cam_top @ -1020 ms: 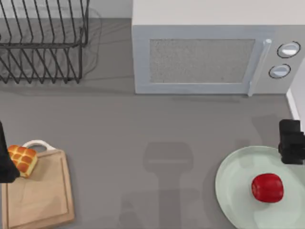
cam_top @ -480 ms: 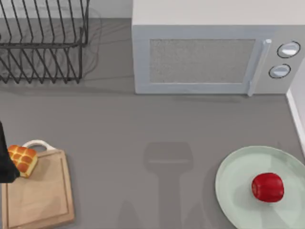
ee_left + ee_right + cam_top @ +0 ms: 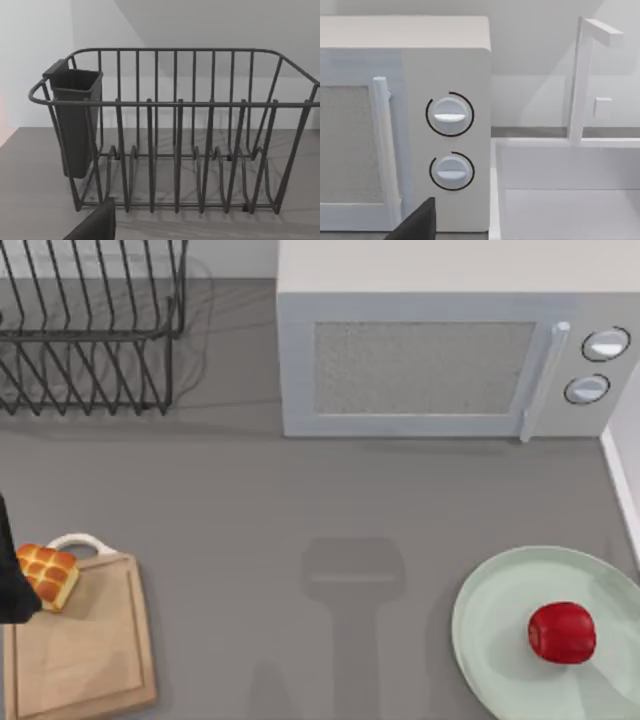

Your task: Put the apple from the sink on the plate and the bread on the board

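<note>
The red apple (image 3: 561, 632) rests on the pale green plate (image 3: 482, 612) at the table's near right. The golden bread (image 3: 47, 575) sits on the far left corner of the wooden board (image 3: 85, 650), beside its white loop handle (image 3: 82, 541). My left arm (image 3: 8, 580) is a dark shape at the left edge, right beside the bread. A dark piece of the left gripper (image 3: 95, 226) shows in the left wrist view, and a dark piece of the right gripper (image 3: 417, 222) shows in the right wrist view.
A black wire dish rack (image 3: 90, 330) stands at the back left, with a dark cutlery cup (image 3: 75, 120) on it. A white microwave (image 3: 440, 350) fills the back middle and right. The white sink (image 3: 570, 200) and its faucet (image 3: 582, 75) lie right of the microwave.
My right gripper, which hung over the plate's far right rim one second ago, has drawn away out of the top view. The apple, bread and left arm have not moved.
</note>
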Tool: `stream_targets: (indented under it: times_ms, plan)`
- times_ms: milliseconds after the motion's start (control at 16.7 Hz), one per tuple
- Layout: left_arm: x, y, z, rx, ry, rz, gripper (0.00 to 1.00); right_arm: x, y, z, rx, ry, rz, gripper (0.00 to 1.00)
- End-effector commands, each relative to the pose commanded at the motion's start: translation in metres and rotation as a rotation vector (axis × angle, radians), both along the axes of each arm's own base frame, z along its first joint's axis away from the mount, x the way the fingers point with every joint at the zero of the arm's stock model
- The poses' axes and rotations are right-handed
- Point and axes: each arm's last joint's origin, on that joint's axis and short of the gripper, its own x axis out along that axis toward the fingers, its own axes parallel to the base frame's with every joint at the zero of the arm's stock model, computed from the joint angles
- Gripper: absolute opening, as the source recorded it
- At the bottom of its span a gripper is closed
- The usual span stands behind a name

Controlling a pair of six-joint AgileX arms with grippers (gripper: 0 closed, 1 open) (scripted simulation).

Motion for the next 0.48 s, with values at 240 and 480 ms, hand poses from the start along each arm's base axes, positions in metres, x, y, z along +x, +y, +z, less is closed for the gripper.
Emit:
stream_targets:
  times_ms: [240, 480]
  plan:
    - [0.000, 0.000, 0.002, 0.002, 0.011, 0.000, 1.00, 0.000, 0.000, 0.000, 0.000, 0.000, 0.000, 1.00]
    - [0.003, -0.001, 0.023, 0.023, 0.151, -0.010, 1.00, 0.000, 0.000, 0.000, 0.000, 0.000, 0.000, 1.00]
